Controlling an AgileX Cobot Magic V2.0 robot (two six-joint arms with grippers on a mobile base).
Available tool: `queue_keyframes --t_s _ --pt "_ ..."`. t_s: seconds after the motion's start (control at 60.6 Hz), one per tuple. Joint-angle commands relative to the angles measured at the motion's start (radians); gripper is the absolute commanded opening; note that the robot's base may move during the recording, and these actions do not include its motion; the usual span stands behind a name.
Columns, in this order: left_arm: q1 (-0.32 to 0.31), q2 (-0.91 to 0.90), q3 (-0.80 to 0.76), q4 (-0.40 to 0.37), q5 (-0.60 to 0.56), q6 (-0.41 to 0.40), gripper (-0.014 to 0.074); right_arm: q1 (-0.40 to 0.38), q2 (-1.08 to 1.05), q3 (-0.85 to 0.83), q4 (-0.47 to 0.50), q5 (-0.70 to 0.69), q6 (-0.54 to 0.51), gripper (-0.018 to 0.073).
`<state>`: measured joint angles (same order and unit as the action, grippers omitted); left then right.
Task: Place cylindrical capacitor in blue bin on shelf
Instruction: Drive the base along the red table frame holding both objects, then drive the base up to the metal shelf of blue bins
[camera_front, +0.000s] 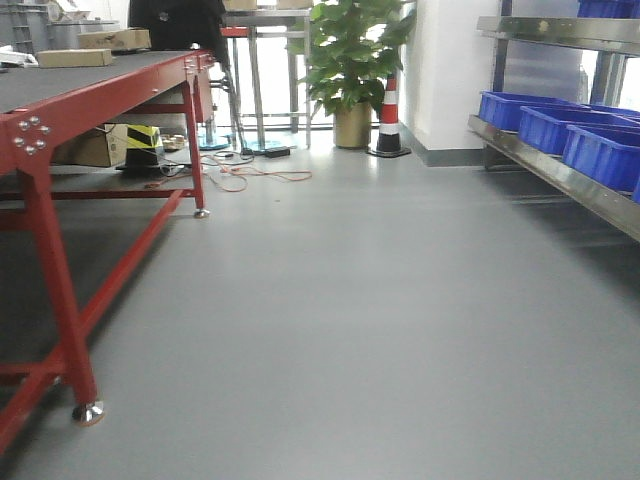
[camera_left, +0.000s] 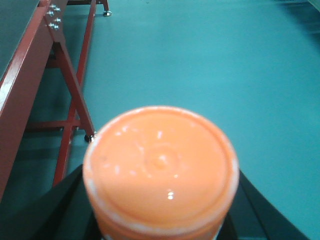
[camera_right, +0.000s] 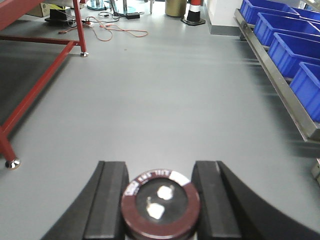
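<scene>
Right wrist-mounted view: the right gripper's (camera_right: 160, 176) black fingers (camera_right: 107, 200) clench the stubby dark brown-black cylindrical capacitor (camera_right: 160, 204) over grey floor (camera_right: 160, 100), left of the shiny stainless steel shelf (camera_right: 280, 85) bearing 4 blue plastic bins (camera_right: 287, 47). Farther from that shelf, the left gripper's (camera_left: 161, 200) fingers (camera_left: 65, 202) grasp a round orange-topped jar (camera_left: 160, 160)

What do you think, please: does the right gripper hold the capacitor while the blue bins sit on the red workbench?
Not quite: the right gripper holds the capacitor, but the blue bins sit on the steel shelf, as the right wrist view shows.
</scene>
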<state>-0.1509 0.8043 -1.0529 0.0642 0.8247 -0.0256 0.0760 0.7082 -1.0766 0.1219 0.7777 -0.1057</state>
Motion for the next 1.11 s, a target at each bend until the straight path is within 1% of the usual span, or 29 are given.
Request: queue_keyframes --t_s 0.0,1.09 --pt "-0.006 -0.005 -0.009 -0.005 -0.029 -0.001 -0.0111 0.003 -0.003 -0.01 -0.002 -0.024 -0.006 0.0002" --pt "-0.006 -0.005 -0.009 -0.005 -0.033 -0.001 -0.0111 0.003 -0.003 -0.01 -0.002 -0.024 -0.006 0.0002"
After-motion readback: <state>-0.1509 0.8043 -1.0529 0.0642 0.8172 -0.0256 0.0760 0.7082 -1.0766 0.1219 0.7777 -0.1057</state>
